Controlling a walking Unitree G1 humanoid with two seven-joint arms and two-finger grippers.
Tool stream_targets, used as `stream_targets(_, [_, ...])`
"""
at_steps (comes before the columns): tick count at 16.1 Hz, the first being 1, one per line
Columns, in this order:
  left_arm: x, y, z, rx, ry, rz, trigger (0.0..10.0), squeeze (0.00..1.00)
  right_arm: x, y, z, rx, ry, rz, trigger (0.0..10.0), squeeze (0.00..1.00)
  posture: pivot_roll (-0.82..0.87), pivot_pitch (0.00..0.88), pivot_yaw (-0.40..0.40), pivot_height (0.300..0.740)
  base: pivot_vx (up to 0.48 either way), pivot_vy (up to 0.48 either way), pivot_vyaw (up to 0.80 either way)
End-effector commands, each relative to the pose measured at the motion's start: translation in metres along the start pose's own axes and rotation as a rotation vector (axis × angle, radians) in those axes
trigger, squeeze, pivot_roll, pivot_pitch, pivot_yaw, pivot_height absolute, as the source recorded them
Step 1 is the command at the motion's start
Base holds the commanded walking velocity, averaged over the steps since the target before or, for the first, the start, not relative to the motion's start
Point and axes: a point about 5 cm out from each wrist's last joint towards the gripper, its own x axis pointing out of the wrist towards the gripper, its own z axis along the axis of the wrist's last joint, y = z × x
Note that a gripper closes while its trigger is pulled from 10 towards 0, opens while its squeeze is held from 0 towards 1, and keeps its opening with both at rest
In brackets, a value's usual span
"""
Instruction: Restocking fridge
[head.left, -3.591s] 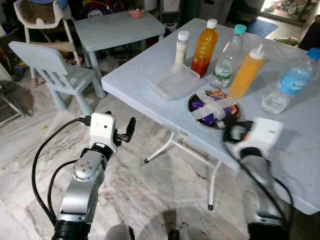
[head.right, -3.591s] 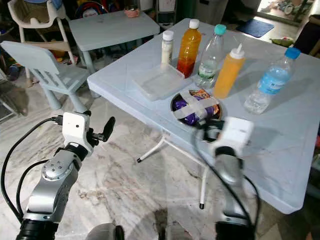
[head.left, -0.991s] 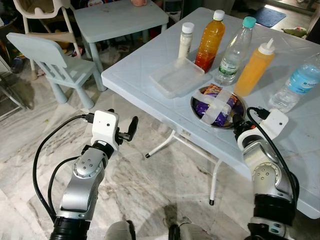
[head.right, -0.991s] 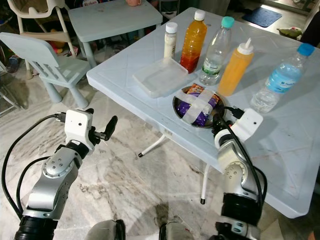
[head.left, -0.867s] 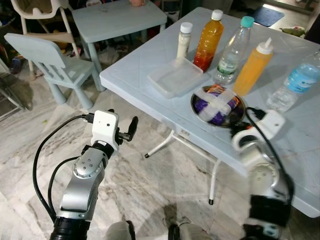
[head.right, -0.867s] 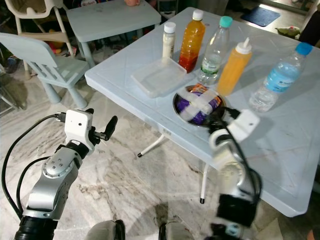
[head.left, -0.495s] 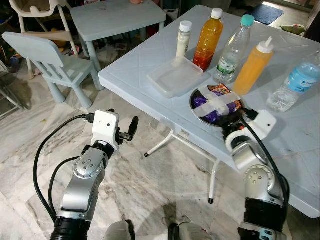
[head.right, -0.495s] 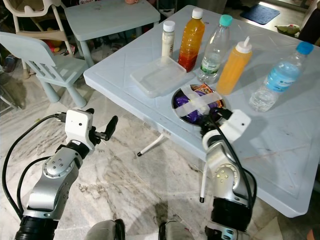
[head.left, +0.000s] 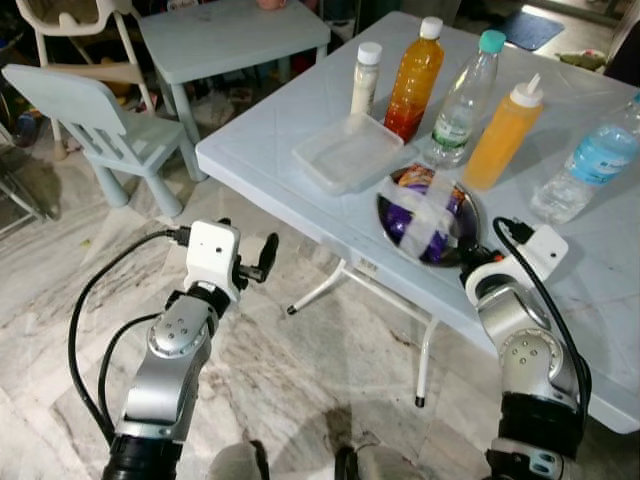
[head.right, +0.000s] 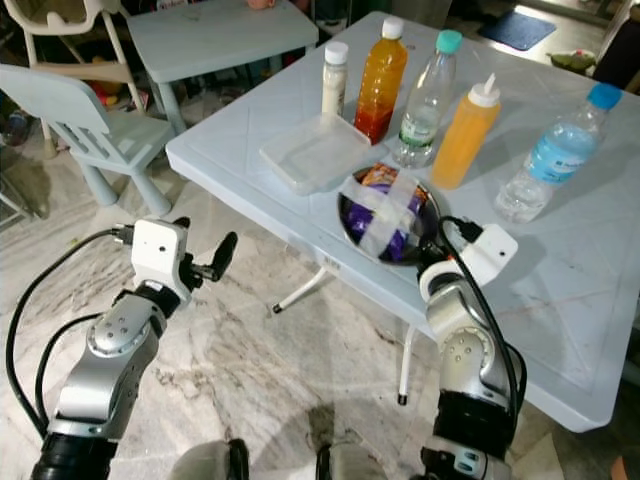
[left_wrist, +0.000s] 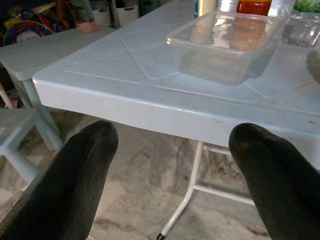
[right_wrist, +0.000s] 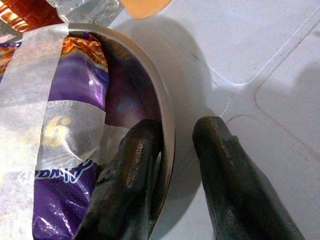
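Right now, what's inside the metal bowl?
The metal bowl holds purple and orange snack packets under crossed white tape strips. What's beneath them is covered. The right claw straddles the rim.

The right gripper (right_wrist: 172, 165) reached the metal bowl (head.left: 462, 245) and straddled its near rim, one finger inside, one outside. The bowl tipped toward the robot, seemingly lifted slightly off the table (head.left: 270, 130).

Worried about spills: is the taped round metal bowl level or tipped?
Tipped: round metal bowl is lifted at the rim straddled by right gripper.
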Motion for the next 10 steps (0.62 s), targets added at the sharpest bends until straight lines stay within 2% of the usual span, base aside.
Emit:
stream_targets(1, [-0.001,-0.001,0.001,0.005,0.001,-0.003,10.0,0.0,0.002,-0.011,-0.011,0.005,0.057,-0.05,0.0,0.0,-0.02,0.124,-0.003,0.74,0.0,0.0,0.0])
stream_targets(2, [-0.001,-0.001,0.001,0.006,0.0,-0.004,10.0,0.0,0.002,-0.011,-0.012,0.012,0.061,-0.05,0.8,0.0,-0.02,0.124,-0.003,0.74,0.0,0.0,0.0])
stream_targets(3, [-0.001,-0.001,0.001,0.007,0.0,-0.004,10.0,0.0,0.002,-0.006,-0.01,0.016,0.059,-0.035,1.1,0.0,-0.02,0.123,-0.002,0.74,0.0,0.0,0.0])
stream_targets(4, [-0.001,-0.001,0.001,0.008,0.0,-0.004,10.0,0.0,0.001,-0.004,-0.009,0.018,0.054,-0.026,2.4,0.0,-0.02,0.123,-0.001,0.74,0.0,0.0,0.0])
stream_targets(5, [-0.001,-0.001,0.001,0.008,0.0,-0.005,10.0,0.0,0.001,-0.002,-0.008,0.022,0.051,-0.021,1.0,0.0,-0.03,0.124,-0.003,0.74,0.0,0.0,0.0])
stream_targets(6, [0.0,-0.001,0.001,0.008,-0.001,-0.006,10.0,0.0,0.0,0.002,-0.007,0.034,0.05,-0.015,0.0,0.0,-0.03,0.123,-0.003,0.74,0.0,0.0,0.0])
stream_targets(9, [0.001,-0.002,0.002,0.007,-0.003,-0.006,10.0,0.0,-0.003,0.007,-0.008,0.042,0.053,-0.001,0.0,0.0,-0.03,0.122,-0.007,0.74,0.0,0.0,0.0])
stream_targets(10, [0.001,-0.003,0.002,0.006,-0.005,-0.004,10.0,0.0,-0.004,0.01,-0.009,0.048,0.058,0.004,0.5,0.0,-0.03,0.123,-0.008,0.74,0.0,0.0,0.0])
